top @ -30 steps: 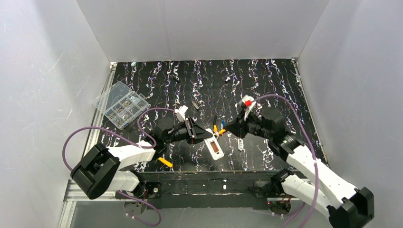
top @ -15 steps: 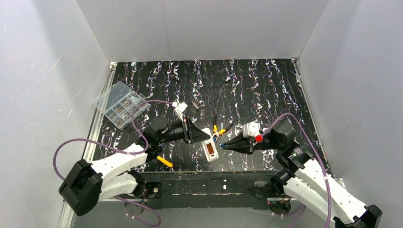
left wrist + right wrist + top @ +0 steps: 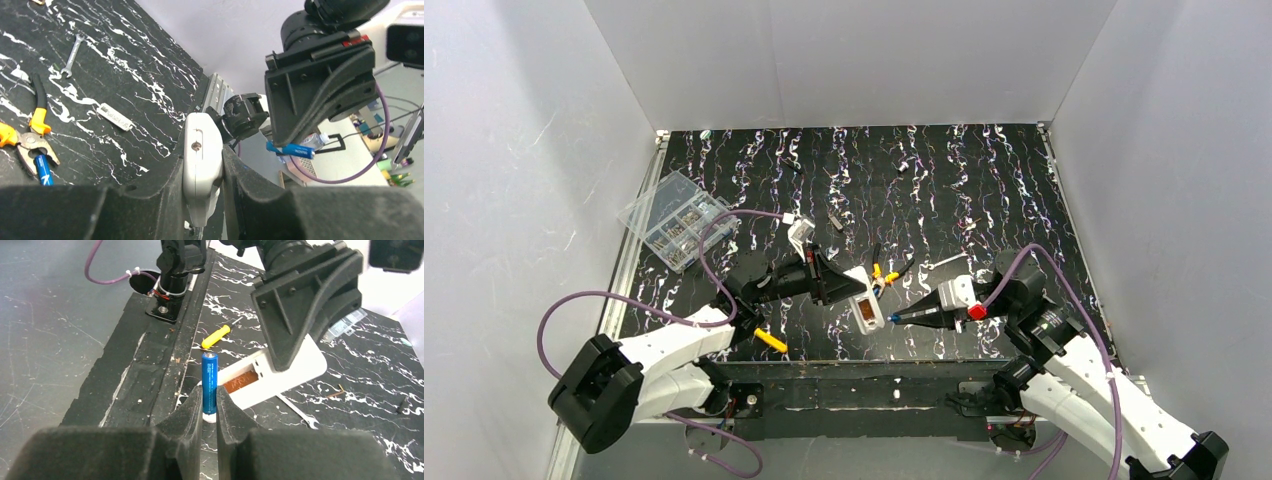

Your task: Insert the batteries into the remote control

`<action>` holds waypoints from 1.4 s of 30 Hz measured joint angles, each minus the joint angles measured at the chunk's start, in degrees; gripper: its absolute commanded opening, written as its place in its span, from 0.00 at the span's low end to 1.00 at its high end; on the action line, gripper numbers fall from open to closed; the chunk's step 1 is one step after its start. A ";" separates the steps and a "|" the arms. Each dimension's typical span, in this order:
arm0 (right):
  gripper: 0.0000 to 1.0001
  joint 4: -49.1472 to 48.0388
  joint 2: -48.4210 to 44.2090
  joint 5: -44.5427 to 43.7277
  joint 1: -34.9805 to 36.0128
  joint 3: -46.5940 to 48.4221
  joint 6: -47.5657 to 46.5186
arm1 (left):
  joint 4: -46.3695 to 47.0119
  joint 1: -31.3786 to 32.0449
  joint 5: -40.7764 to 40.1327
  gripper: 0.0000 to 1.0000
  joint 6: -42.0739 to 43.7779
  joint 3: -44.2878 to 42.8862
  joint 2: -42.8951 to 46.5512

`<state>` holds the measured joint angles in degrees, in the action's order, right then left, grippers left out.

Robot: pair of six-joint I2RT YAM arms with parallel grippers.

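Note:
My left gripper (image 3: 849, 287) is shut on the white remote control (image 3: 865, 305) and holds it above the table, open battery recess facing up. In the left wrist view the remote (image 3: 202, 150) is pinched edge-on between the fingers. My right gripper (image 3: 898, 317) is shut on a blue battery (image 3: 209, 381), whose tip sits just right of the remote's near end. In the right wrist view the battery stands upright in front of the brown recess (image 3: 244, 381) of the remote (image 3: 295, 371). A second blue battery (image 3: 43, 170) lies on the table by the pliers.
Pliers with yellow handles (image 3: 886, 274) lie just behind the remote. A yellow-handled screwdriver (image 3: 771, 341) lies near the front edge. A small wrench (image 3: 945, 262) and a flat white strip (image 3: 115, 116) lie on the mat. A clear compartment box (image 3: 679, 220) stands at the left.
My right gripper has swung down and to the left with the battery, to the remote's near end. My left gripper has shifted the remote slightly left and back.

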<state>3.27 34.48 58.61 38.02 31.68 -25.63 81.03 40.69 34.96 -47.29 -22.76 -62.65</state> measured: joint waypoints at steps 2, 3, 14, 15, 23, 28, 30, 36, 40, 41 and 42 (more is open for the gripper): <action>0.01 -0.33 -0.20 -1.11 0.00 0.02 0.52 | 0.59 0.00 1.05 0.00 1.66 0.00 0.35; 0.01 -0.79 -0.50 -1.97 0.00 0.02 1.27 | 0.79 0.00 1.64 0.00 2.49 0.00 0.59; 0.01 -6.54 -4.00 -8.81 0.00 -1.70 6.43 | 0.13 0.04 7.72 0.00 11.41 0.00 3.98; 0.01 -6.78 -4.00 -9.81 0.00 -1.73 7.15 | 0.07 0.04 7.82 0.00 11.72 0.00 3.98; 0.01 -12.44 -3.69 -16.33 0.00 -3.63 13.92 | -3.50 0.07 5.31 0.00 11.80 -0.02 4.83; 0.01 -19.37 -2.69 -22.62 0.07 -4.72 24.09 | -12.22 0.15 -6.14 0.00 6.27 -0.04 7.19; 0.01 -19.82 -0.66 -25.70 0.61 -3.82 28.11 | -14.27 0.15 -10.29 0.00 3.52 -0.07 7.56; 0.01 -17.35 7.98 -34.05 5.03 2.10 35.04 | -19.74 0.15 -20.57 0.00 -6.99 -0.31 7.98; 0.01 -16.09 13.16 -39.41 10.58 3.80 35.34 | -24.37 0.15 -24.79 0.00 -13.81 -1.16 7.91; 0.01 -15.76 14.08 -40.46 11.63 3.80 35.34 | -25.68 0.15 -25.49 0.00 -15.34 -1.62 7.89; 0.01 -15.41 15.04 -41.48 12.66 3.80 35.36 | -26.47 0.15 -25.77 0.00 -16.22 -1.92 7.91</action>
<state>-12.14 49.52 17.12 50.68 35.48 9.74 54.57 40.84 9.19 -63.51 -24.69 -54.74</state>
